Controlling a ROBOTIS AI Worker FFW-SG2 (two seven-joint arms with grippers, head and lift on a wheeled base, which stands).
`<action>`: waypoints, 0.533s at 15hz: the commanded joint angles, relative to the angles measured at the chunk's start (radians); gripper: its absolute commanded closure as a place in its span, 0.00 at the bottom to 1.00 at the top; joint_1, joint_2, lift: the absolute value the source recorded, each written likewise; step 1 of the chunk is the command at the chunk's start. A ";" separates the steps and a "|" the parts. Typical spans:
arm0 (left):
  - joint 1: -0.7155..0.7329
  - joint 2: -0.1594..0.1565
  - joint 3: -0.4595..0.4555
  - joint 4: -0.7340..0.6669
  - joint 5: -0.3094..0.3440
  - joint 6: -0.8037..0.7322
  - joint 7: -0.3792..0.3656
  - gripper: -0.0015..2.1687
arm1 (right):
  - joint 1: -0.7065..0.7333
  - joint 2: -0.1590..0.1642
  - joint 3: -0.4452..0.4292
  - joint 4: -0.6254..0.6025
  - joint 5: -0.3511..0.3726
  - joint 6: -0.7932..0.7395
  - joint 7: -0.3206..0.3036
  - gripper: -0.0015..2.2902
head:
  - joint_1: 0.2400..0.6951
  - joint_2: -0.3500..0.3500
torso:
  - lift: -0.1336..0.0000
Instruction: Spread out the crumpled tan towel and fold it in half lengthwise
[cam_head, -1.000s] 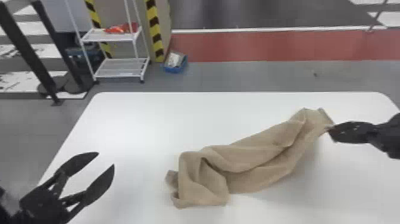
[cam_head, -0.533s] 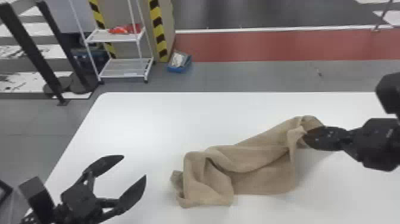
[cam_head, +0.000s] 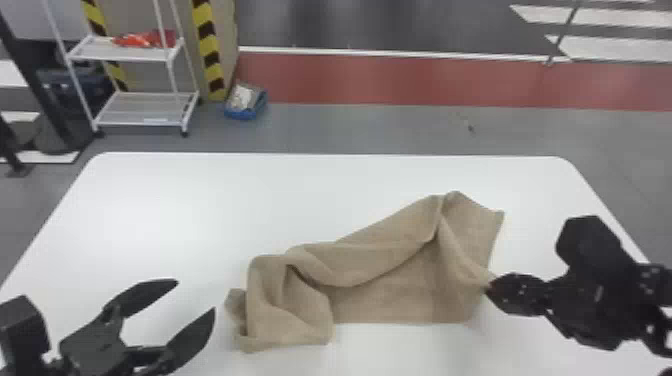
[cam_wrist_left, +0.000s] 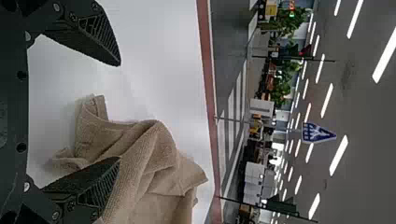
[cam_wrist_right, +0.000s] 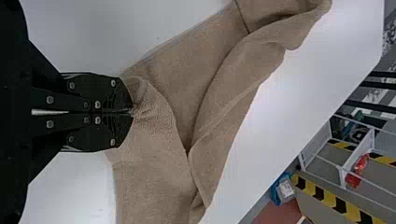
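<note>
Pinching towel edge (cam_head: 477, 281) is right claw (cam_head: 490, 288), while table (cam_head: 200, 210) stretches around gaping left claw (cam_head: 195, 296).

The tan towel (cam_head: 380, 280) looks like matt, softly napped cloth.

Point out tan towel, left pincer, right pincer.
Tan towel (cam_head: 395, 302): head view, flat part by its near edge.
Left pincer (cam_head: 195, 296): head view, midway between its open fingertips.
Right pincer (cam_wrist_right: 132, 112): right wrist view, where its fingertips pinch the cloth.
</note>
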 joint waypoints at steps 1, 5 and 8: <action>0.003 0.004 0.000 -0.013 0.007 0.036 0.002 0.09 | 0.039 0.000 -0.006 0.015 0.050 -0.042 0.005 0.67 | 1.00 0.39 | 0.07; -0.002 0.004 -0.019 -0.059 0.030 0.183 0.025 0.09 | 0.059 0.000 -0.008 0.052 0.088 -0.060 0.005 0.67 | 1.00 0.34 | 0.07; -0.016 0.004 -0.033 -0.064 0.028 0.285 0.033 0.09 | 0.058 0.000 -0.006 0.071 0.093 -0.070 0.005 0.67 | 1.00 0.30 | 0.07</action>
